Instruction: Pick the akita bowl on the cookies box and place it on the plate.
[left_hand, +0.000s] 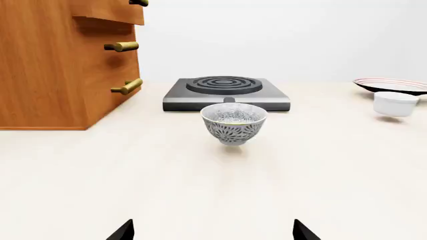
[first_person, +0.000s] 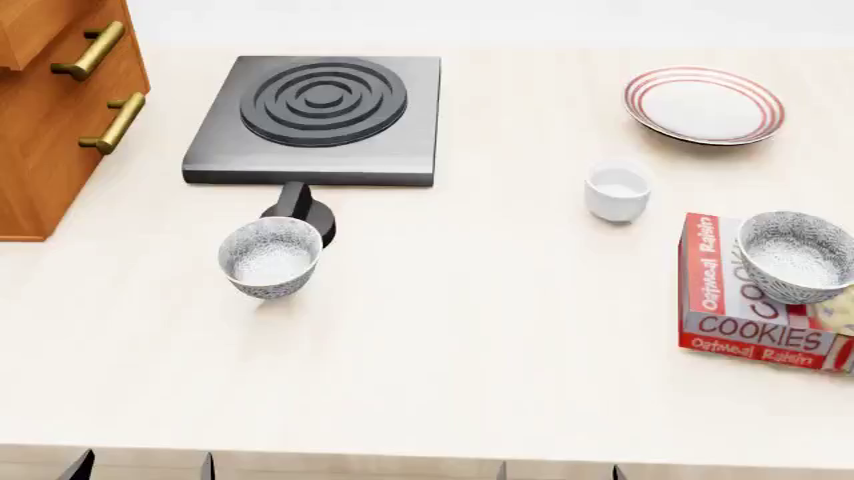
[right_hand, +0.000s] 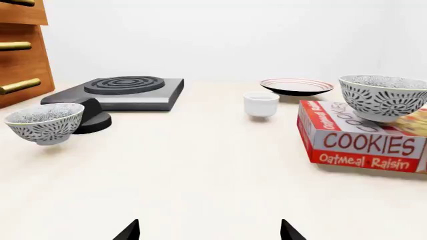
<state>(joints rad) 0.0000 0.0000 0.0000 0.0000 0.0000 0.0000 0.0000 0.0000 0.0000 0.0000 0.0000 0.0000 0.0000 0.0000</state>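
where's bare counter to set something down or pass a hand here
Widest bare stretch: the front counter, between the loose akita bowl and the cookies box. Also between stove and plate. Crowded at right: white cup, box with bowl, plate.

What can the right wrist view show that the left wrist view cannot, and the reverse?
Only the right wrist view shows the cookies box with the akita bowl sitting on it. Only the left wrist view shows nothing extra; it merely looks at the twin bowl head-on, in front of the stove. Both views share the twin bowl, stove, wooden drawer cabinet, white cup, plate and pale table. Each view shows its own open finger tips at the lower edge, holding nothing.
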